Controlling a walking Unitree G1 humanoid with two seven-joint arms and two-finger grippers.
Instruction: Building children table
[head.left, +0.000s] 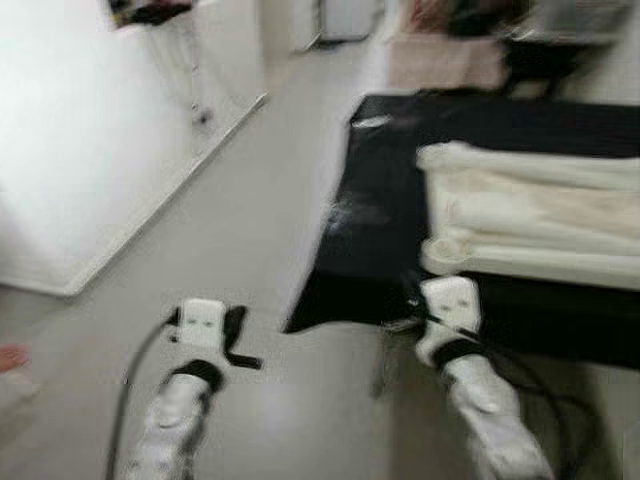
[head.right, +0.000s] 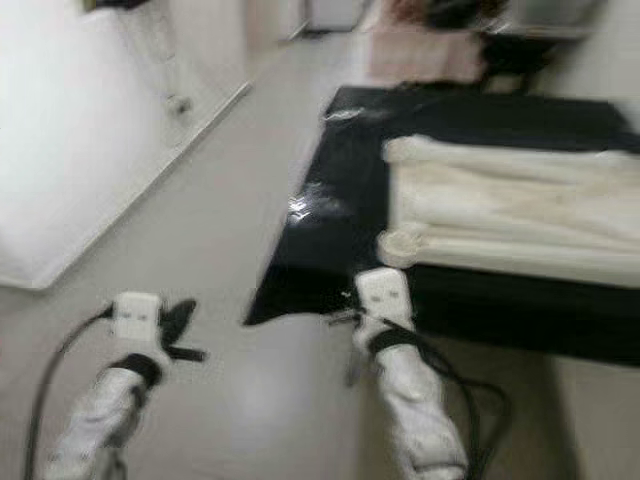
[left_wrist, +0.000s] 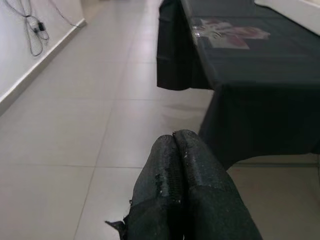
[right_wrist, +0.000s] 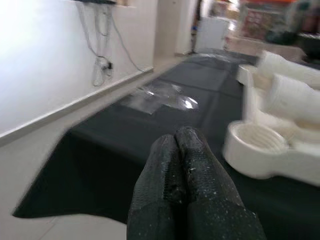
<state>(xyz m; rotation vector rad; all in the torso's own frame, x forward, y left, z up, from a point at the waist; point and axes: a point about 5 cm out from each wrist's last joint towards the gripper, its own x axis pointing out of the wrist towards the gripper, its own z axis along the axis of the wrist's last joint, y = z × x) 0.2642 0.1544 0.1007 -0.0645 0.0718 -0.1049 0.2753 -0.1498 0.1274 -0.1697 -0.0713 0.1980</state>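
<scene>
Approaching the black-draped work table (head.left: 380, 200), on which the cream plastic children's-table parts (head.right: 500, 210) lie stacked, both the left gripper (left_wrist: 175, 145) over the floor and the right gripper (right_wrist: 177, 142) at the cloth's edge pressed together, empty; next move likely needs spreading the right fingers to reach the round socketed corner (right_wrist: 252, 142).

Cream plastic children's table parts (head.left: 530, 215) lie stacked flat on the black-draped worktop (head.left: 385, 215), a round leg socket (right_wrist: 257, 145) facing up.
</scene>
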